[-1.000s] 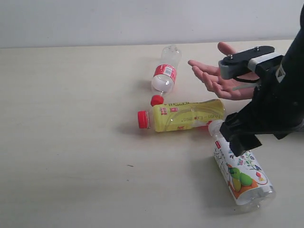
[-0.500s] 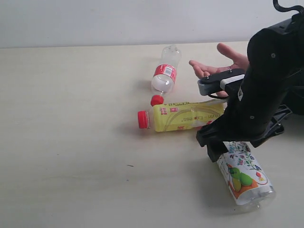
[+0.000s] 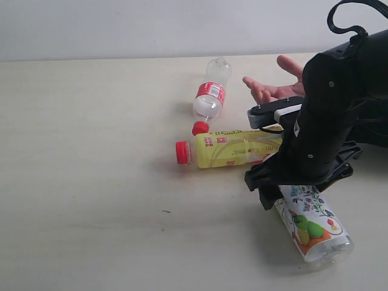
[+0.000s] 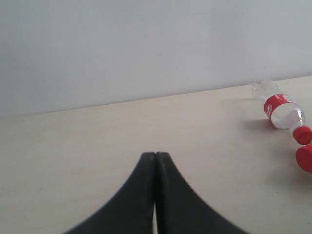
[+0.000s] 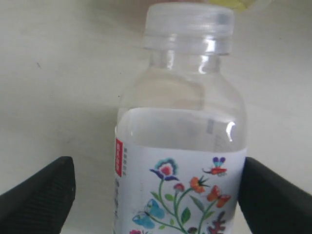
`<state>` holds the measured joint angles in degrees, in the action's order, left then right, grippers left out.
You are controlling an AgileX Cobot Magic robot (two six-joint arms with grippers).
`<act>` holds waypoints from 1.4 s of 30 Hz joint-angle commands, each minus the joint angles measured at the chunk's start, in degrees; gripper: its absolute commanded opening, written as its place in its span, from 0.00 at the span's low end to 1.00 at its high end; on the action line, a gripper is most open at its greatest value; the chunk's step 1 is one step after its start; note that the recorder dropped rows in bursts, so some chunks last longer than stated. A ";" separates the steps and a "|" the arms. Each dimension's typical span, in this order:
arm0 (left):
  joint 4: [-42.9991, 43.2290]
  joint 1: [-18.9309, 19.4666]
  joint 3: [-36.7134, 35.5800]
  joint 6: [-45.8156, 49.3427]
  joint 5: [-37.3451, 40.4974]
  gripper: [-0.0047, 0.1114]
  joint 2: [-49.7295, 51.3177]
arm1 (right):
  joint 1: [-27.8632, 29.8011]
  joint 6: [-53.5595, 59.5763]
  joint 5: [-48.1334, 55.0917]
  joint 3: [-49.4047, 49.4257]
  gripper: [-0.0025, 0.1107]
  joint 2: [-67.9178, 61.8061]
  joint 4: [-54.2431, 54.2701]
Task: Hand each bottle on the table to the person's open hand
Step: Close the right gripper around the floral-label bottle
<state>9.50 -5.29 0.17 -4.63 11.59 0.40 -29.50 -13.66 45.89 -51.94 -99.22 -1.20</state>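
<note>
A clear bottle with a floral label (image 3: 312,225) lies on the table (image 3: 91,182) at the front right. My right gripper (image 5: 158,197) is open and straddles its upper body, one finger (image 5: 39,195) standing off it and the other close against the label. The right arm (image 3: 327,121) hides the bottle's cap in the exterior view. A yellow bottle with a red cap (image 3: 233,148) lies just behind. A small clear bottle with a red label (image 3: 210,92) lies farther back. The person's open hand (image 3: 273,91) waits behind the arm. My left gripper (image 4: 155,155) is shut and empty.
The left wrist view shows the small bottle (image 4: 282,108) and the yellow bottle's red cap (image 4: 305,158) off to one side, with a pale wall (image 4: 146,48) behind the table edge. A cable loops above the right arm (image 3: 339,18).
My right arm has swung left and down from near the hand onto the floral bottle's neck end, covering its cap. The bottles and the left gripper have not moved.
</note>
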 commanded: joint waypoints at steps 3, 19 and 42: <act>0.17 0.20 -0.17 0.07 -0.50 0.04 -0.40 | -0.17 -0.01 -0.45 -0.33 0.76 -0.01 -0.98; 0.17 0.20 -0.17 0.07 -0.50 0.04 -0.40 | -0.17 -0.01 -0.20 -0.33 0.51 -0.12 -0.38; 0.17 0.20 -0.17 0.07 -0.50 0.04 -0.40 | -0.17 0.35 -0.35 -0.33 0.64 -4.17 -0.42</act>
<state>9.50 -5.29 0.17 -4.63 11.59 0.40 -29.50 -13.77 46.01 -52.42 -103.51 -1.42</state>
